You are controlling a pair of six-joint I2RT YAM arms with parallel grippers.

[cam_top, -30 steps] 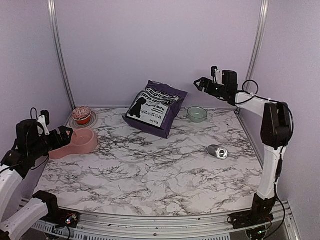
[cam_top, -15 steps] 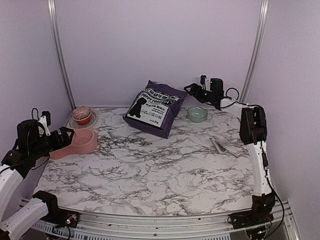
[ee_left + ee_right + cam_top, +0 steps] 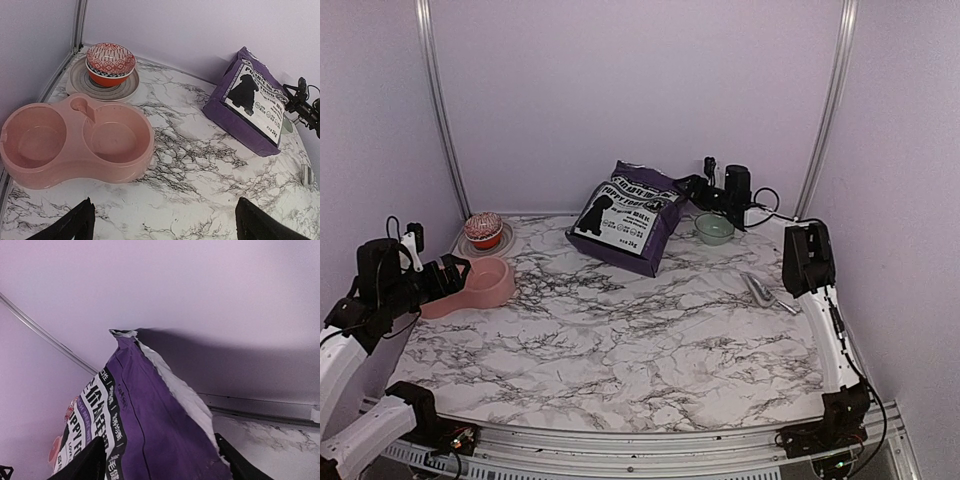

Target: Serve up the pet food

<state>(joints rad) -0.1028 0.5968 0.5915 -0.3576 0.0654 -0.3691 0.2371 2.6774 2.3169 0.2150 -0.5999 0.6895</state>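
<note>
The pet food is a large purple bag [image 3: 632,215] with a white label and a black dog silhouette. It leans against the back wall, its torn top up. It also shows in the left wrist view [image 3: 250,102] and fills the right wrist view [image 3: 150,425]. My right gripper [image 3: 687,186] is open at the bag's upper right corner, and its fingers [image 3: 87,462] stand on either side of the bag's purple side. My left gripper [image 3: 447,272] is open and empty, just left of the pink double pet bowl [image 3: 472,285], which lies ahead of its fingertips [image 3: 75,225].
A small pale-green bowl [image 3: 714,228] sits right of the bag, under the right arm. A metal scoop [image 3: 760,292] lies on the marble at the right. A red patterned bowl [image 3: 483,229] on a grey plate [image 3: 80,84] stands at the back left.
My right arm has swung left from the right wall to the bag's upper right corner. The metal scoop now lies at a different angle on the table. The left arm has barely moved.
</note>
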